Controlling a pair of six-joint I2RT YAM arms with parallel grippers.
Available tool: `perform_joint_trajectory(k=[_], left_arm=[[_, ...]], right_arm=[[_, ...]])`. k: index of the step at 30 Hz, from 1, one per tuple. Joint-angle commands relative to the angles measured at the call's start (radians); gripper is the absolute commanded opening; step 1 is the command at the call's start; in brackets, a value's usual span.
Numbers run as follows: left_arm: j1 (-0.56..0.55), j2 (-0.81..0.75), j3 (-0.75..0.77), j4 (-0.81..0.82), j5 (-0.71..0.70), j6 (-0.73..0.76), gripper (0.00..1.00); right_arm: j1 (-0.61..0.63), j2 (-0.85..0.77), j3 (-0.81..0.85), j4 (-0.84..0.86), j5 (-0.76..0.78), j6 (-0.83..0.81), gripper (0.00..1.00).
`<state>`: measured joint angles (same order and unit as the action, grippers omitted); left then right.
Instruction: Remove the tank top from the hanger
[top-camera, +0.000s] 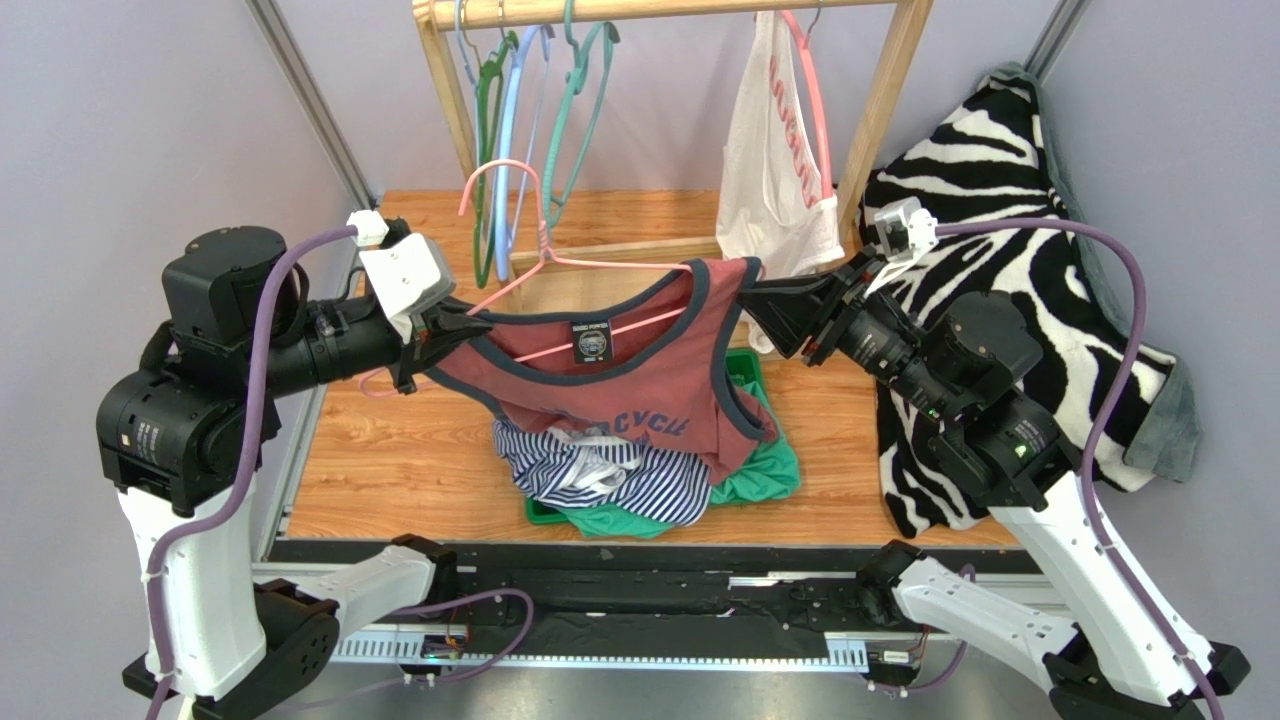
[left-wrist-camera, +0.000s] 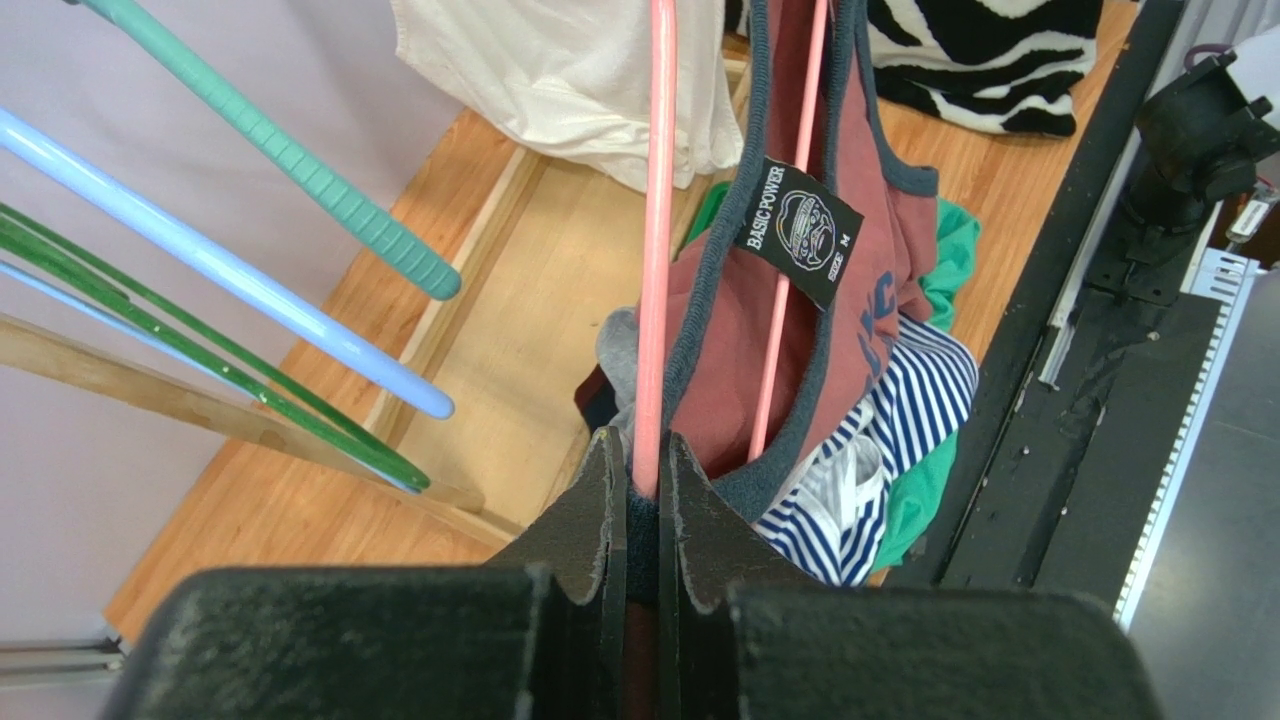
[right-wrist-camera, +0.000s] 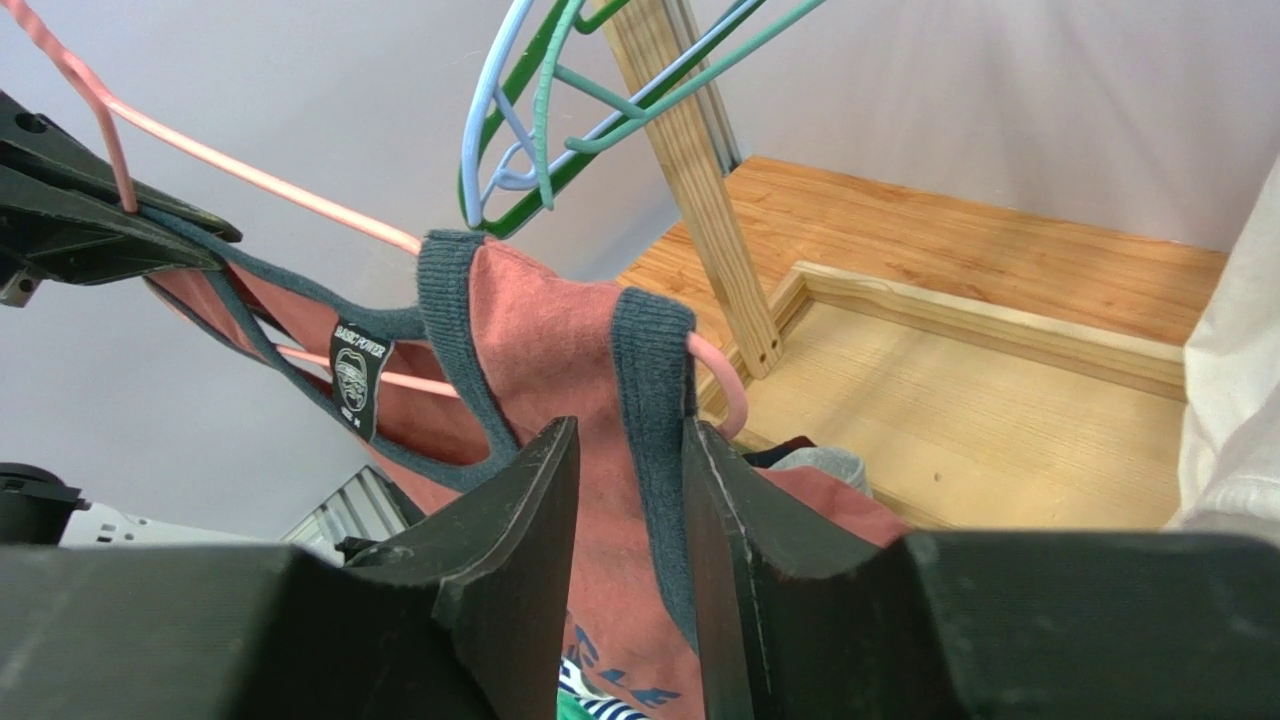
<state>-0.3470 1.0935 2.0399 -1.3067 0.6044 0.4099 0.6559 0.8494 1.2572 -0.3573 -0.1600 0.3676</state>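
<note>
The left gripper pinches the pink hanger steady while the right gripper, jaws spread astride the tank top strap, should close and slide it off the hanger's end

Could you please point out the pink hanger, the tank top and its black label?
pink hanger (left-wrist-camera: 657, 225), left wrist view, on its straight bar.
tank top (top-camera: 661, 383), top external view, on the red chest panel.
black label (left-wrist-camera: 806, 233), left wrist view, at the label's middle.

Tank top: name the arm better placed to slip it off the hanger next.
Right, likely. The right gripper straddles the strap at one end of the hanger; the left gripper is shut on the hanger, steadying it.
</note>
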Motion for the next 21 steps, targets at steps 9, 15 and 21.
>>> perform_joint_trajectory(k=[9, 15, 21], left_arm=[[0.005, -0.018, -0.007, 0.035, 0.031, 0.009, 0.0], [0.005, -0.017, -0.017, 0.038, 0.02, 0.012, 0.0], [0.005, -0.02, -0.024, 0.038, 0.014, 0.017, 0.0]], right_arm=[[0.004, 0.014, -0.013, 0.118, -0.087, 0.09, 0.0], [0.004, -0.024, 0.063, 0.089, -0.043, 0.062, 0.0], [0.001, -0.009, 0.175, -0.008, 0.1, -0.022, 0.0]])
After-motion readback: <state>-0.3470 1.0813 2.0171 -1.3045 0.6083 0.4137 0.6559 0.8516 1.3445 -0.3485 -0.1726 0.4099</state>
